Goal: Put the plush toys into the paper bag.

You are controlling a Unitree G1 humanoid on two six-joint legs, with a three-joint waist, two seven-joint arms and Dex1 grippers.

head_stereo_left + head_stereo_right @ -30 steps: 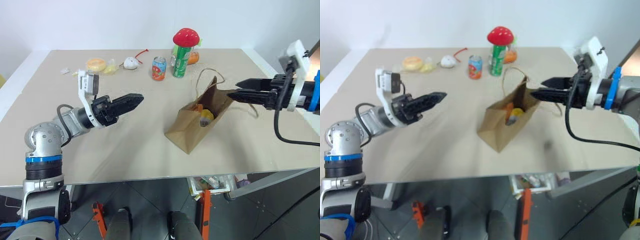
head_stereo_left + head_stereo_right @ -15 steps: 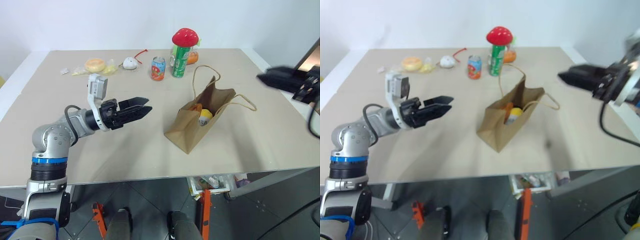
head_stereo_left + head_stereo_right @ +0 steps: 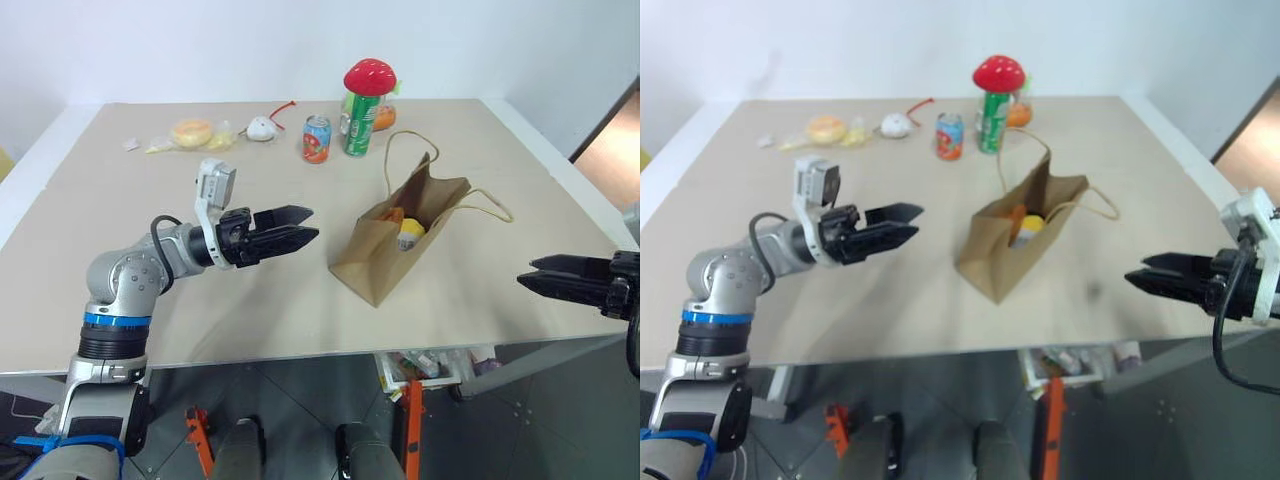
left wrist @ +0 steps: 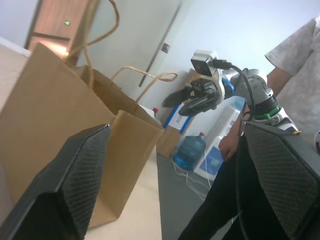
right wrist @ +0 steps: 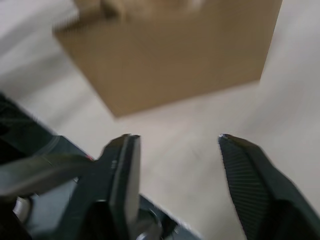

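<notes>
The brown paper bag (image 3: 385, 262) stands tilted at the table's middle right, mouth open, handles looped above it. Inside show the plush toys: an orange one (image 3: 395, 214) and a white-and-yellow one (image 3: 410, 233). My left gripper (image 3: 312, 222) hovers open and empty just left of the bag, pointing at it. The left wrist view looks past its fingers (image 4: 75, 185) at the bag (image 4: 50, 110). My right gripper (image 3: 528, 276) is open and empty, low at the table's near right edge, apart from the bag. Its wrist view shows the bag (image 5: 170, 60) ahead of its fingers (image 5: 122, 170).
At the table's back stand a green can (image 3: 359, 126) with a red mushroom plush (image 3: 370, 76) on it, a small orange-blue can (image 3: 317, 138), a white toy with a red tail (image 3: 263, 127) and yellow-orange packets (image 3: 192, 131). A person (image 4: 295, 60) stands at the table's near side.
My right gripper has drawn away from the bag's mouth, moving right, toward me and down to the near right table edge. The left gripper has edged right, toward the bag.
</notes>
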